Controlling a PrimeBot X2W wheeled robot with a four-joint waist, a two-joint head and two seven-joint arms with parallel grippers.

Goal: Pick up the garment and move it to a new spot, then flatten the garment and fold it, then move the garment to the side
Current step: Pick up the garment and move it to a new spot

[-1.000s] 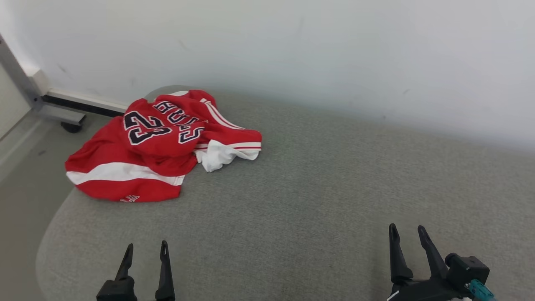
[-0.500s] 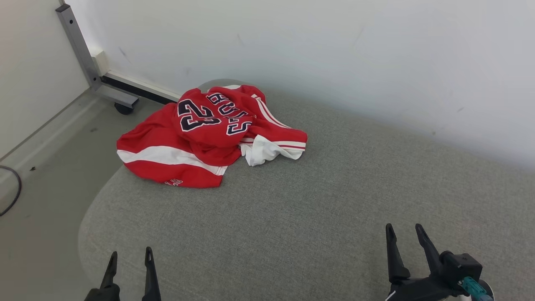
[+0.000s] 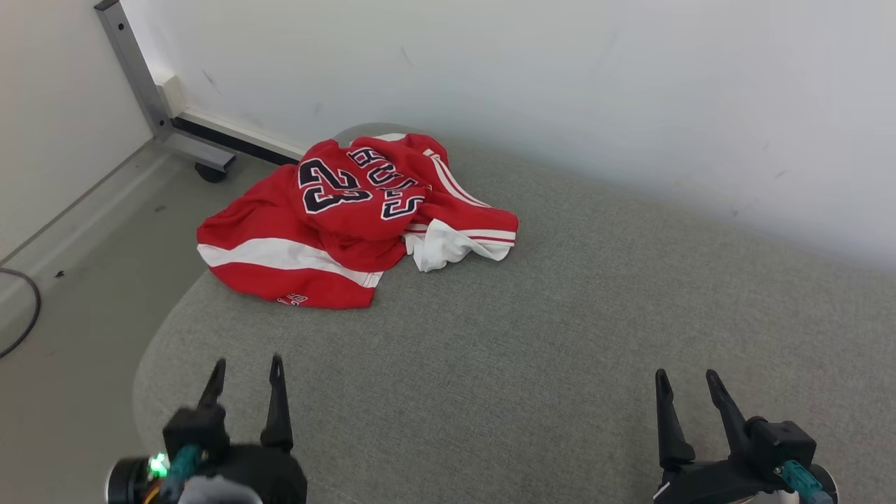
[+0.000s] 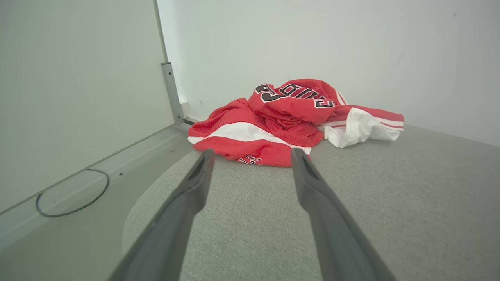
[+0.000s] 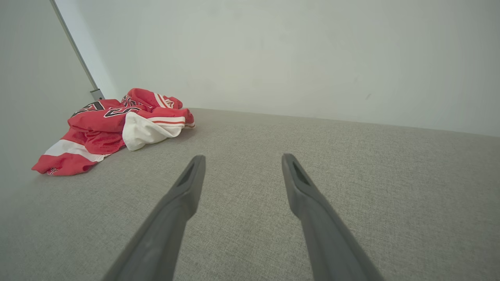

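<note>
Nearest, the left gripper (image 3: pixel 248 361) hovers at the lower left over the front corner of the grey cushioned surface (image 3: pixel 532 336), its 2 dark fingers spread wide with nothing between them. The right gripper (image 3: pixel 684 374) sits at the lower right above the same surface, fingers likewise wide apart and empty. Both are well apart from the garment (image 3: pixel 336 231), which lies farther on, crumpled in a heap at the surface's far left corner. It is red, with a white stripe, the number 23 and a white patch on its right side. Left of the surface a dark cable (image 3: pixel 28 315) curls on the floor (image 3: pixel 77 266). Beyond, a castor (image 3: pixel 210 172) stands under a metal post (image 3: pixel 133 66) by the pale wall (image 3: pixel 560 84)
</note>
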